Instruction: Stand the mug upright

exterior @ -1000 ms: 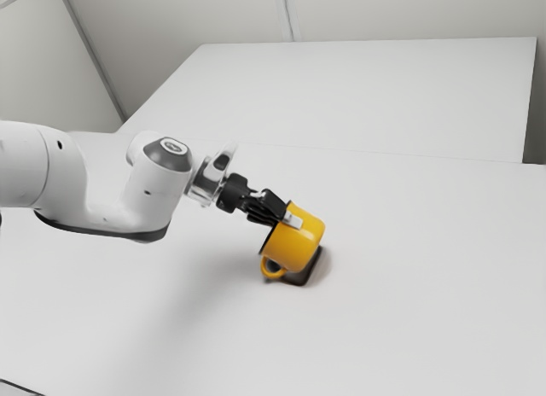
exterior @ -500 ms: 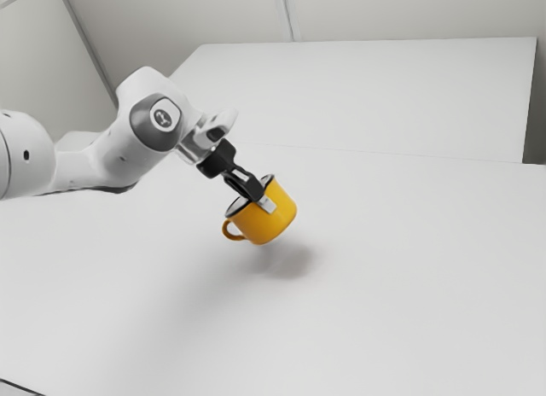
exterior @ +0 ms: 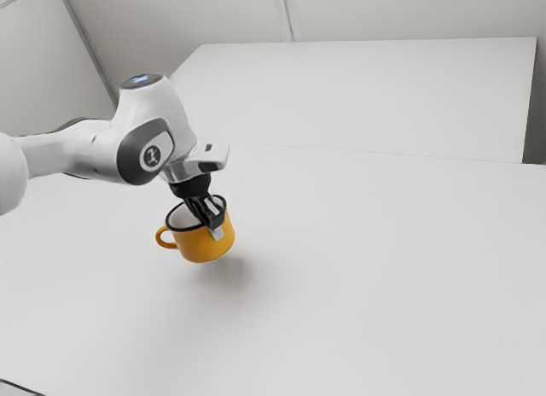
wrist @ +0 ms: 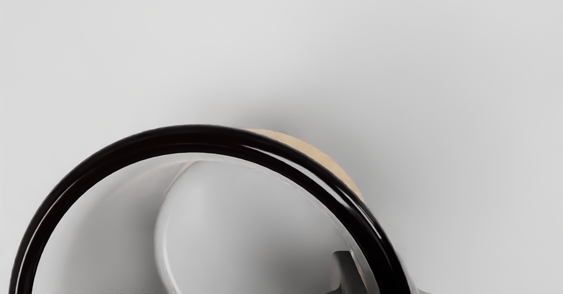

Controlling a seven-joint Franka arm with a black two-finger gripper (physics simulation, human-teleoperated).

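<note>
- Holding the mug point(exterior: 203, 249) by its wall in the tool point(exterior: 213, 225), left of centre in the exterior view.
- Pinching with one finger point(wrist: 345, 272) inside the mug and the other against its outside.
- Hanging just above the counter point(exterior: 384, 268), with a soft shadow point(exterior: 230, 276) on it toward the lower right of the mug.
- Leaning somewhat, with opening up and tipped toward the exterior view's left, not quite upright.
- Pointing the handle point(exterior: 165, 236) to the exterior view's left.
- Reaching in with the arm point(exterior: 94, 153) from the exterior view's left, bent downward over the mug.
- Looking past the black rim point(wrist: 193, 137) into the pale inside in the wrist view.
</note>
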